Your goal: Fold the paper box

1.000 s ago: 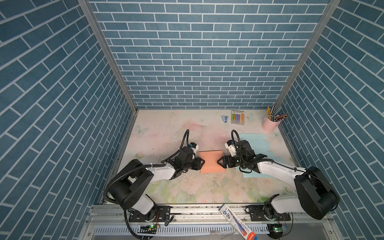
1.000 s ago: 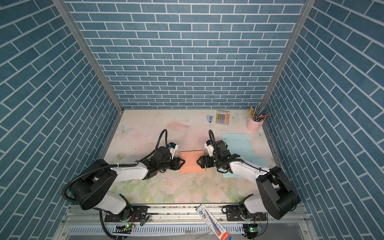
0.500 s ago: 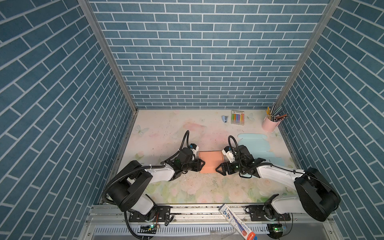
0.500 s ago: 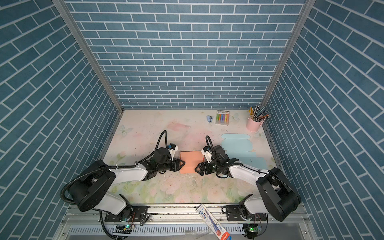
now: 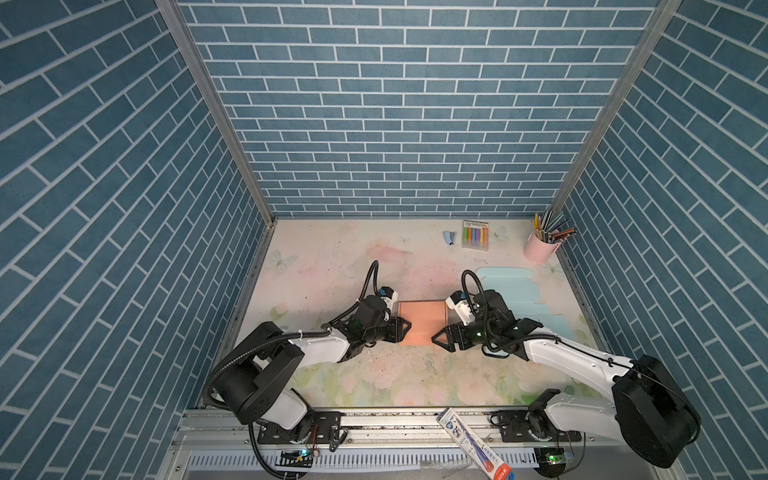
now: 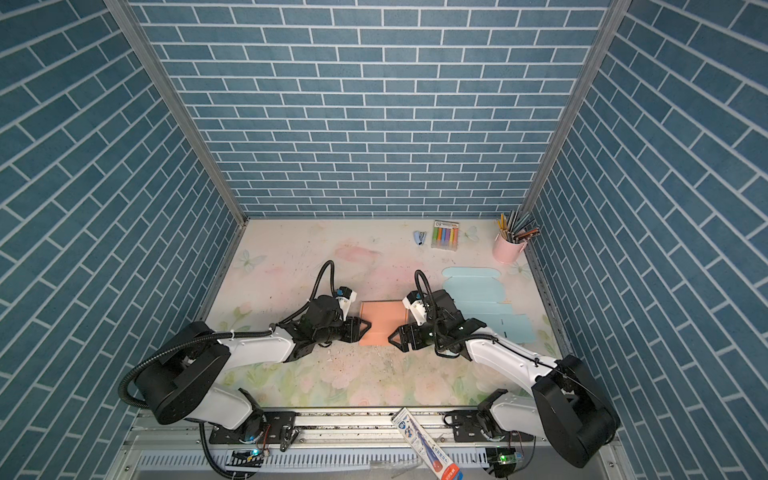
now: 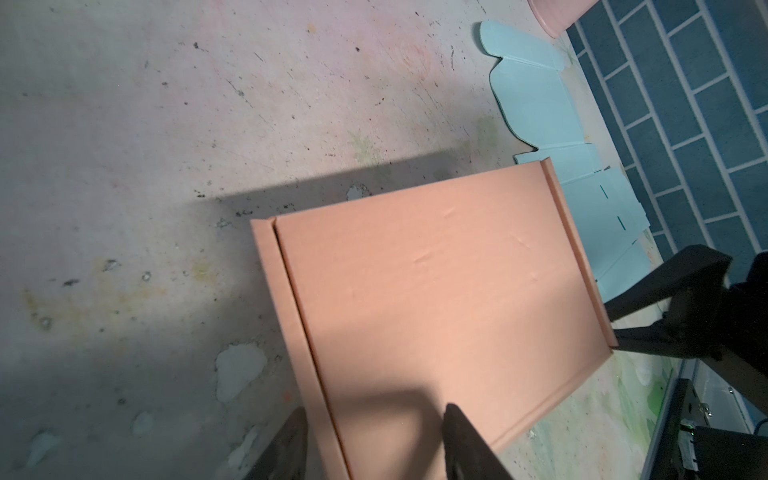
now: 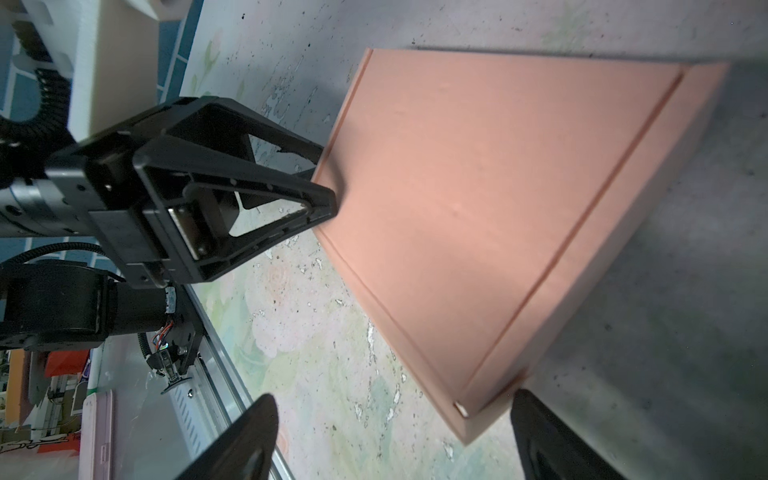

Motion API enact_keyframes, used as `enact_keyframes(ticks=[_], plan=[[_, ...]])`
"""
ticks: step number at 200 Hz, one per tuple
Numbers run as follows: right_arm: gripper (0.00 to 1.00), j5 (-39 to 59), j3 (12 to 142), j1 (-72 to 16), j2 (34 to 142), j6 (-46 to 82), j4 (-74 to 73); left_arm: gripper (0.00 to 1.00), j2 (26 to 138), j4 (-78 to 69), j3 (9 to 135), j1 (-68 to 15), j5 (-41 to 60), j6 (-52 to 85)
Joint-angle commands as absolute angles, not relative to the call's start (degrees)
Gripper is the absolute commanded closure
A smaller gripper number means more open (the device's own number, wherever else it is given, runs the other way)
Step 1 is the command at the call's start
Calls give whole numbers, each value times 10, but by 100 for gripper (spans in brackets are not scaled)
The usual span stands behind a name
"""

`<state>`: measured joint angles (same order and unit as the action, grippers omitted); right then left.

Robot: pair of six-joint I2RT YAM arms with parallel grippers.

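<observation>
The paper box (image 5: 420, 322) (image 6: 382, 322) is salmon-orange and lies closed and flat mid-table. My left gripper (image 5: 406, 328) (image 6: 365, 328) is at its left edge near the front corner. Its jaws are open, the tips touching that edge in the right wrist view (image 8: 324, 174). In the left wrist view (image 7: 374, 409) the box (image 7: 436, 291) runs away from between the fingers. My right gripper (image 5: 436, 338) (image 6: 392, 338) is wide open at the front right corner. That corner of the box (image 8: 478, 187) sits just inside one finger (image 8: 536, 428), with nothing gripped.
A flat light-blue box blank (image 5: 511, 299) lies under and behind my right arm. At the back right stand a pink cup of pencils (image 5: 540, 249), a marker pack (image 5: 475, 235) and a small blue stapler (image 5: 449, 237). A tube (image 5: 478, 444) lies across the front rail.
My right gripper has slid from the middle of the box's right side toward the front, to its front right corner. The left gripper stays at the left edge, jaws slightly wider.
</observation>
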<state>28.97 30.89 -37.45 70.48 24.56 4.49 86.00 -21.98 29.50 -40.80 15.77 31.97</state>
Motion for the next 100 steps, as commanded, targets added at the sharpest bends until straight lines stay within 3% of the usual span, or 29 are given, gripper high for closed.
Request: enact_keyframes(ticks=[1,63,100], plan=[[12,296,299,-371,725,264,27,45,838,-213,286,-417,152,315],[12,239,298,-302,685,248,79,38,764,-95,280,-433,43,278],[11,187,369,-297,708,213,94,29,737,11,321,-558,-132,242]])
